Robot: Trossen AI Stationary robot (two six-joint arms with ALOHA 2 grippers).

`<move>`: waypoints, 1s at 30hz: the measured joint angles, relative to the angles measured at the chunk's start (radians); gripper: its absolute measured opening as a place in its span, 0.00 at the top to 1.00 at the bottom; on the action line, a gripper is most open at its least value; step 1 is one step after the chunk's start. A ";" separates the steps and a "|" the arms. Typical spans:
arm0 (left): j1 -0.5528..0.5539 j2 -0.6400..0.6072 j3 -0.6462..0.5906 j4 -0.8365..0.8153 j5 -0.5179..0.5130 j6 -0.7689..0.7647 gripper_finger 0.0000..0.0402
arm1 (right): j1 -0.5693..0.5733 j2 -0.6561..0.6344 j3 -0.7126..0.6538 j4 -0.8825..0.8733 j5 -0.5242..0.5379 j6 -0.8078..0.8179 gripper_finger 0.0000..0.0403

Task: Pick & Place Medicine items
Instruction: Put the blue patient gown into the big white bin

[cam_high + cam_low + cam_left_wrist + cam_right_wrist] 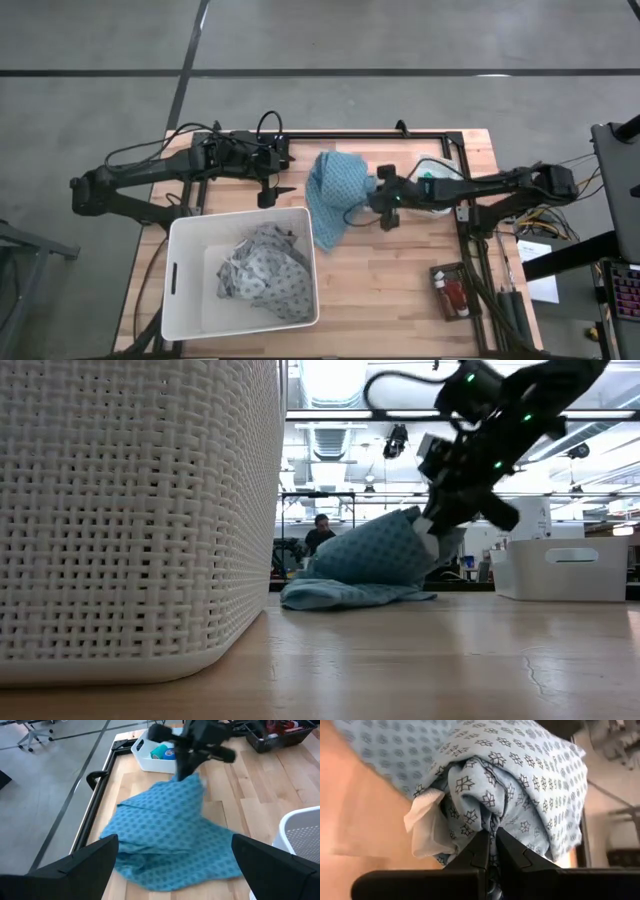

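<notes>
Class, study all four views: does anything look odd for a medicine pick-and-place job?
Yes. The right end effector is shut on a blue patterned cloth, lifting one edge off the table, not on any medicine item. A second cloth lies crumpled in the white basket. The left end effector waits open beside the basket.

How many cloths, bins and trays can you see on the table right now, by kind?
Patterned cloths: 2, a blue cloth pinched by the right gripper, and a grey cloth in the white basket.
White bins: 2, the basket and a small white bin holding rolls.
Dark trays: 1, the black tray with red bottles.
Total: 5
</notes>
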 joint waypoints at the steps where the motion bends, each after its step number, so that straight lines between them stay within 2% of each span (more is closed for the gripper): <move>1: 0.000 0.000 0.000 0.000 0.000 0.000 0.02 | 0.027 -0.011 -0.005 0.000 0.001 0.019 0.97; 5: 0.000 0.000 0.000 0.000 0.000 0.000 0.02 | 0.146 -0.030 -0.013 0.004 0.011 0.048 0.97; 11: 0.000 0.000 0.000 0.000 0.000 0.000 0.02 | 0.275 0.003 -0.015 0.005 0.184 0.107 0.97; 22: 0.000 0.000 0.000 0.000 0.000 0.000 0.02 | 0.289 0.129 -0.015 0.014 0.218 0.136 0.97; 30: 0.000 0.000 0.000 0.000 0.000 0.000 0.02 | 0.289 0.133 -0.015 0.016 0.219 0.138 0.97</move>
